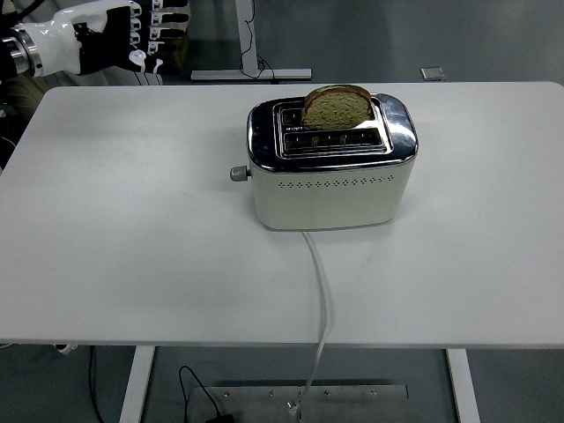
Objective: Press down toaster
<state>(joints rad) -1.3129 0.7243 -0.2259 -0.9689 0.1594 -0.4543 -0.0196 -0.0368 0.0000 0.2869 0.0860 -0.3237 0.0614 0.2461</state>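
Note:
A cream and chrome toaster stands in the middle of the white table. A slice of brown bread sticks up out of its rear slot. A small lever knob juts from its left end. My left hand is raised at the top left corner, above the table's far edge and well away from the toaster, its fingers spread and holding nothing. My right arm is out of view.
The toaster's white cable runs from its front over the table's near edge down to the floor. Table legs and a desk base show beyond the far edge.

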